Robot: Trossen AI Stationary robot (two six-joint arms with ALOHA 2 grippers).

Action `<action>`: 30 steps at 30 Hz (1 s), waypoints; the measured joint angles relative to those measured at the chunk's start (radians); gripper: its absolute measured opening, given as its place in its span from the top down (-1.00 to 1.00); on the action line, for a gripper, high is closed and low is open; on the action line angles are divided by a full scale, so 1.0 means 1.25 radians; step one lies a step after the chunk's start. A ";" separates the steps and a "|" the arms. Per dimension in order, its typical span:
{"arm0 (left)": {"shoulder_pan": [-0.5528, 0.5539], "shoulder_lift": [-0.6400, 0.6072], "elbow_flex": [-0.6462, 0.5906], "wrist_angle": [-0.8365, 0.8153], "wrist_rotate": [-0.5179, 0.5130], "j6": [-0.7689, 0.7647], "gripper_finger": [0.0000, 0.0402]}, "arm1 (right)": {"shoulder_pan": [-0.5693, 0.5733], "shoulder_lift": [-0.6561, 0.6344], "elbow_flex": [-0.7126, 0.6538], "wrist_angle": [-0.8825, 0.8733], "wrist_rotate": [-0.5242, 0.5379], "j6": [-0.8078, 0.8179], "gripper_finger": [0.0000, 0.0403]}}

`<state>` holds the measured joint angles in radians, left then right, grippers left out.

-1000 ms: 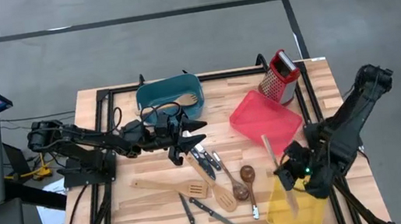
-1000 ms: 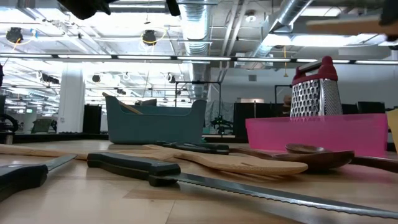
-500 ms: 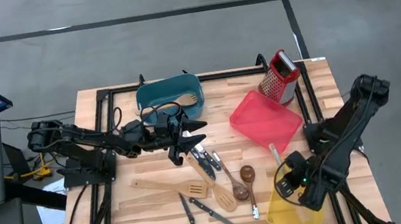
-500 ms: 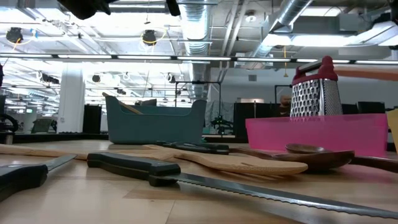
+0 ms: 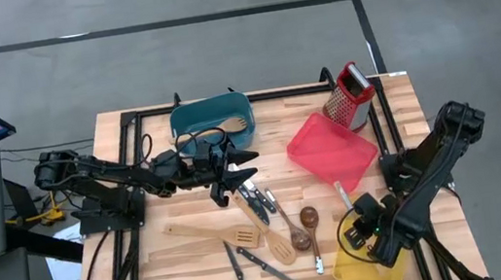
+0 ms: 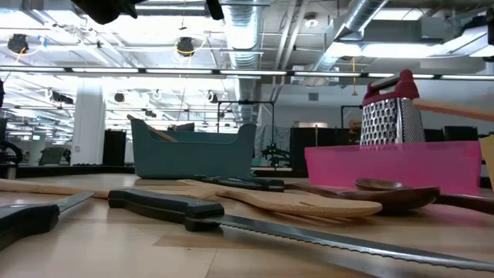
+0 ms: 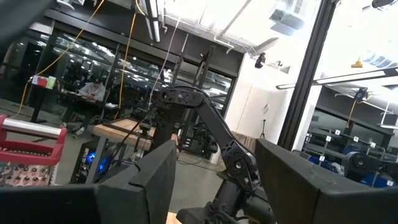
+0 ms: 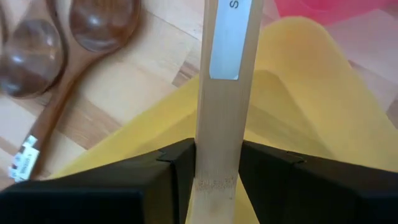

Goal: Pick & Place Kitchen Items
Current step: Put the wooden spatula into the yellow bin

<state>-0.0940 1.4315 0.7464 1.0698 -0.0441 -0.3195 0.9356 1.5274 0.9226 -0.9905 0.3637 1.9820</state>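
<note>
Right wrist view: the right gripper (image 8: 217, 165), at the table's five o'clock, clamps a pale wooden utensil handle (image 8: 225, 81) over the yellow bin (image 8: 311, 93).

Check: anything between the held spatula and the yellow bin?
Nothing visible. The right gripper holds the spatula directly over the yellow bin; the two wooden spoons lie on the table beside the bin, not under it.

Right gripper (image 8: 216, 171) clamps a pale wooden utensil (image 8: 225, 93) over the yellow bin (image 8: 298, 106).
</note>
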 joint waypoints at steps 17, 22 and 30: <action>0.002 0.000 0.000 0.000 -0.010 0.000 0.00 | 0.000 0.039 0.000 0.002 -0.003 -0.002 0.39; 0.010 0.000 0.000 -0.016 -0.014 0.000 0.00 | -0.002 0.039 0.000 0.003 -0.003 -0.002 0.35; 0.014 0.000 0.000 -0.099 -0.014 0.002 0.00 | -0.006 0.038 0.000 0.001 -0.003 -0.002 0.05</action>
<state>-0.0769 1.4315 0.7464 0.9462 -0.0616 -0.3164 0.9279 1.5746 0.9226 -0.9896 0.3595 1.9797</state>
